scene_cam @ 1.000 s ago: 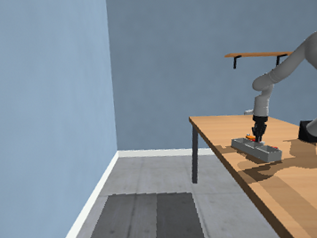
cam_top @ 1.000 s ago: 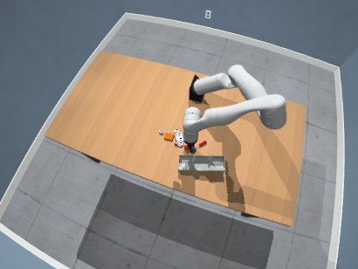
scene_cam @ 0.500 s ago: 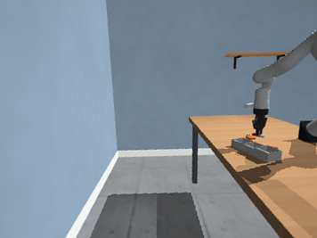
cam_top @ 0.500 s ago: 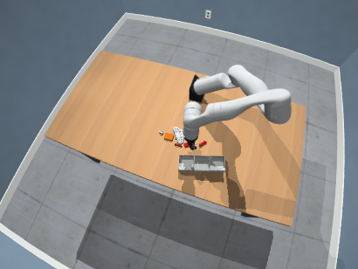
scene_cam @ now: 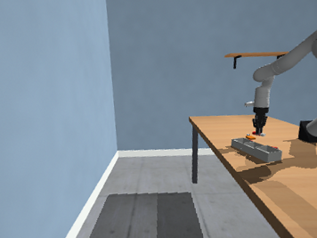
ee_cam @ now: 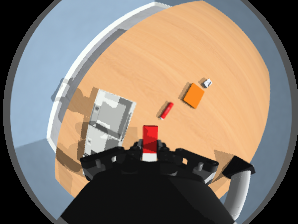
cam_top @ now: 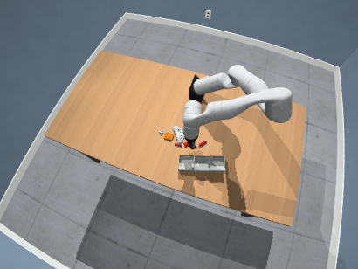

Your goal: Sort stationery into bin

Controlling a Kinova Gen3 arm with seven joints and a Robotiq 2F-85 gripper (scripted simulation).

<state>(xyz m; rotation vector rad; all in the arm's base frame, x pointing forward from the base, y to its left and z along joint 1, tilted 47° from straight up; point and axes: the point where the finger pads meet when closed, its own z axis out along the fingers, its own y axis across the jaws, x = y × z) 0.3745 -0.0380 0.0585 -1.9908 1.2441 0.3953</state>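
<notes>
My gripper [cam_top: 190, 145] is shut on a small red-and-white item [ee_cam: 152, 141] and holds it a little above the table; it also shows in the side view [scene_cam: 258, 131]. The grey bin row [cam_top: 202, 163] with three compartments stands just in front of the gripper and shows in the wrist view [ee_cam: 109, 112]. I cannot read the bin marks. On the table lie a small red stick [ee_cam: 166, 110], an orange block [ee_cam: 194, 95] and a tiny grey-white piece [ee_cam: 206, 83]. A white object lies left of the gripper.
Another red piece [cam_top: 203, 142] lies right of the gripper. The arm's black base [cam_top: 194, 89] stands at the back of the table. The table's front edge is close in front of the bins. A wall shelf [scene_cam: 256, 55] hangs at the back.
</notes>
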